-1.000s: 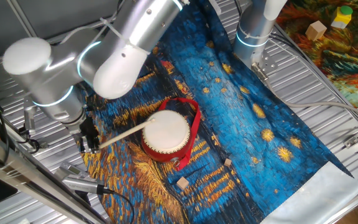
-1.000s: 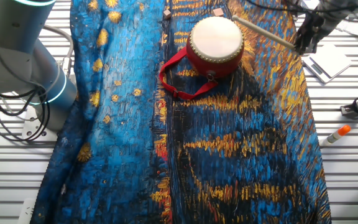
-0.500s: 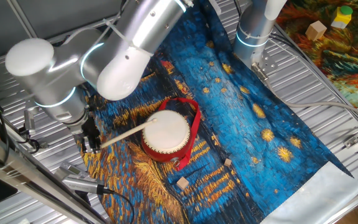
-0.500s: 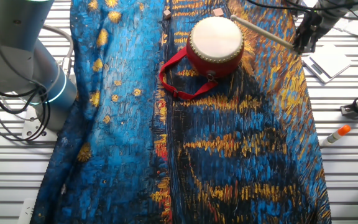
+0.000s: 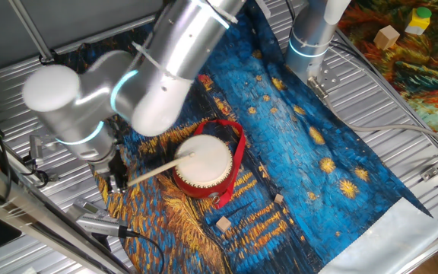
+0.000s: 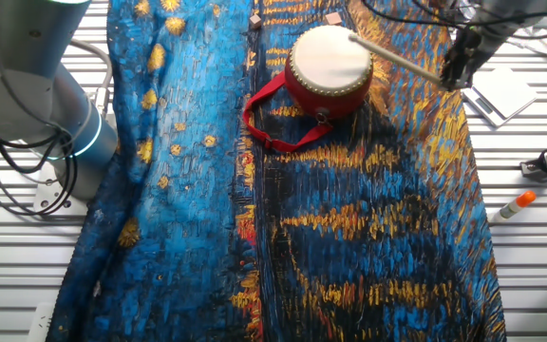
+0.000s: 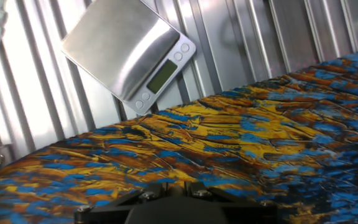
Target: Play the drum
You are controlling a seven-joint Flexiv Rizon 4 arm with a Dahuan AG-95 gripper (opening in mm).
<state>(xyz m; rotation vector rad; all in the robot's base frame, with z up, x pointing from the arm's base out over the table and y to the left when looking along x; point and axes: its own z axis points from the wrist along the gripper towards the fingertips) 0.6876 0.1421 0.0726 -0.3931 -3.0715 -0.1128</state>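
the drum stands upright on the starry-night cloth covering the bench, skin facing up, red ribbon strap trailing at its side. the end effector pinches a wooden stick; in one fixed view the stick's long axis runs from 8 o'clock toward 2 o'clock, tip over the skin. a digital scale lies beyond the cloth.

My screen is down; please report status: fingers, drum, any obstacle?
Fingers shut on stick. Stick tip over drum skin; contact unclear. Two small blocks beside drum, not in the way.
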